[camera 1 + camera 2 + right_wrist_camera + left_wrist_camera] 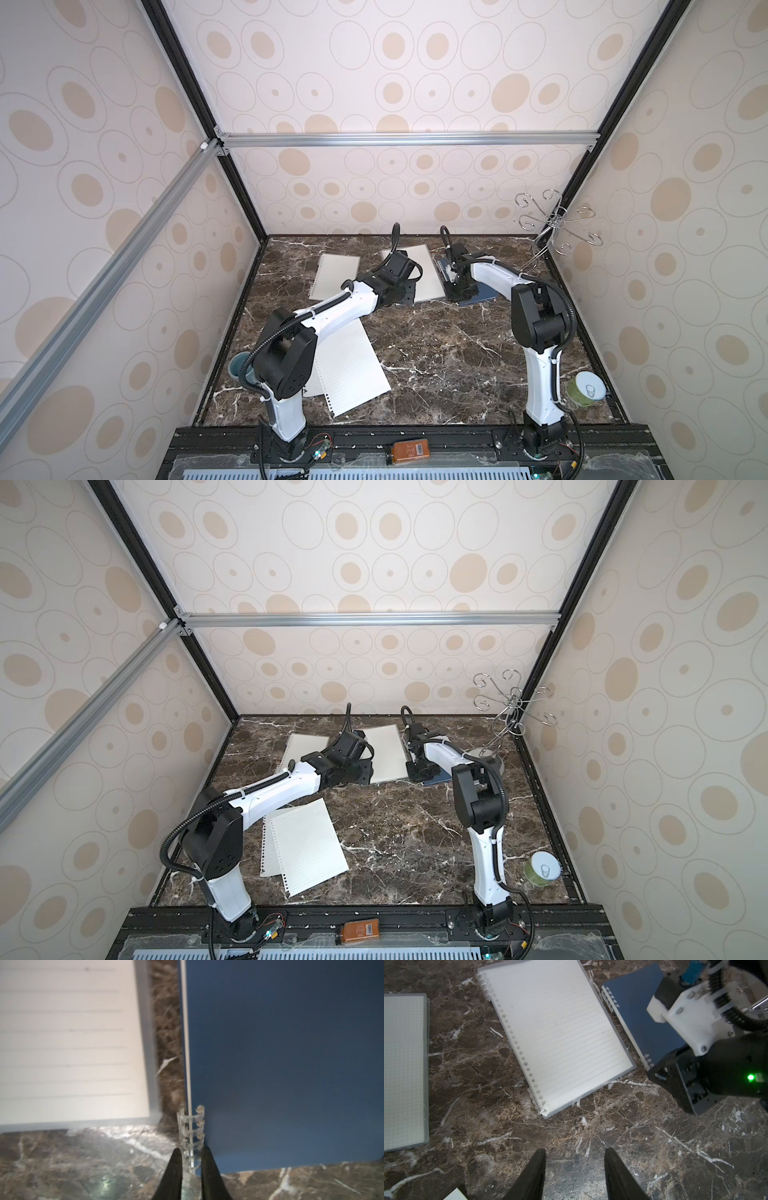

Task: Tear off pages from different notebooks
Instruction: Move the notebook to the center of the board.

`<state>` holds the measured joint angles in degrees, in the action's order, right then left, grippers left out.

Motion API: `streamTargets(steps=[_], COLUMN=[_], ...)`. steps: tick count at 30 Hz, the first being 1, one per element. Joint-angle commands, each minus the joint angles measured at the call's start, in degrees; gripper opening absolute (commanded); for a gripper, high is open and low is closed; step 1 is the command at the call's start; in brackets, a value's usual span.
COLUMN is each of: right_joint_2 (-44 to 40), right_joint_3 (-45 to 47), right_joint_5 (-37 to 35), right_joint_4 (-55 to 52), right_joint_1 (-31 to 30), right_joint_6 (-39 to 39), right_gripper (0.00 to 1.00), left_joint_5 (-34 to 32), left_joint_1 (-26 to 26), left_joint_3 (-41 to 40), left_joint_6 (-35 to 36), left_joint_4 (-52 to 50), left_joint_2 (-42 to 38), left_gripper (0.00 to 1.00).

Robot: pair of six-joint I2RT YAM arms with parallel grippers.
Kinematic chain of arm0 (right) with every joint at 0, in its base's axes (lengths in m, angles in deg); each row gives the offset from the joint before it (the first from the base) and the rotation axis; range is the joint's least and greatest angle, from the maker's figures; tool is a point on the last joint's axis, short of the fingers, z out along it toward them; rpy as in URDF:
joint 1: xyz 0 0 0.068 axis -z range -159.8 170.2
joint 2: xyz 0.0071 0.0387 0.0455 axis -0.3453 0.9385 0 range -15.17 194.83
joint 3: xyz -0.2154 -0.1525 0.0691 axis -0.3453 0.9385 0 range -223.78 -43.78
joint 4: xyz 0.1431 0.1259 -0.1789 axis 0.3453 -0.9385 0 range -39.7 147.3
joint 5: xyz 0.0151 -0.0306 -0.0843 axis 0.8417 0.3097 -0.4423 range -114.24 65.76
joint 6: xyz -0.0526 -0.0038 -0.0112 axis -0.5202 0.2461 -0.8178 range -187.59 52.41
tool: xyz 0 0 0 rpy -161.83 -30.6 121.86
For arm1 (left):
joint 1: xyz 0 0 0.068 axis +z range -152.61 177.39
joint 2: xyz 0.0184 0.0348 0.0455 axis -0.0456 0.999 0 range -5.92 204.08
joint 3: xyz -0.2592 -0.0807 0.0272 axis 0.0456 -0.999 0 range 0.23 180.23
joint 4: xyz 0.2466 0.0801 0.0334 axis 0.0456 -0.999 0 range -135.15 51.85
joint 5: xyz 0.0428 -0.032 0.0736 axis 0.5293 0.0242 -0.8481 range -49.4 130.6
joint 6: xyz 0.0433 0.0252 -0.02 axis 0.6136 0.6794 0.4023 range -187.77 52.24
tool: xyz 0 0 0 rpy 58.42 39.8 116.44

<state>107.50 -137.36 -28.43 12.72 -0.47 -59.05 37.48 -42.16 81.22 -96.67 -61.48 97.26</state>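
Dark-blue notebook: right fingers clench its clear plastic coil; left fingers released, apart.

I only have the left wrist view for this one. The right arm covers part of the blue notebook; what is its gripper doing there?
Observer: In the right wrist view, the right gripper is closed on the clear binding rings at a corner of the dark-blue notebook.
Reviewer: Any pages torn off yet?
Observer: Two loose pages lie overlapped on the table next to the left arm's base, in both top views.
Reviewer: Anything else outside my frame?
Observer: A green can stands near the right arm's base.
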Motion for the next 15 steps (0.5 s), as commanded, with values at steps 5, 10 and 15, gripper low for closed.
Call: streamTargets(steps=[5, 10, 15], right_joint_2=[-6.8, -13.5, -23.4], right_joint_3=[11.5, 22.1, 34.5], right_joint_5=[1.9, 0.7, 2.7], right_joint_4=[2.9, 5.6, 10.8], right_joint_1=[-5.2, -8.6, -11.7], right_joint_6=[6.2, 10.9, 16.8], right_gripper=[0.17, 0.17, 0.17], left_joint_5=[-1.5, -1.1, 1.1], left_joint_1=[0.0, 0.1, 0.1], left_joint_3=[3.3, 4.6, 5.2], left_joint_6=[2.0, 2.6, 2.5], left_joint_4=[-2.2, -2.6, -2.0], left_joint_2=[0.0, 1.0, 2.4], left_gripper=[0.47, 0.47, 0.47])
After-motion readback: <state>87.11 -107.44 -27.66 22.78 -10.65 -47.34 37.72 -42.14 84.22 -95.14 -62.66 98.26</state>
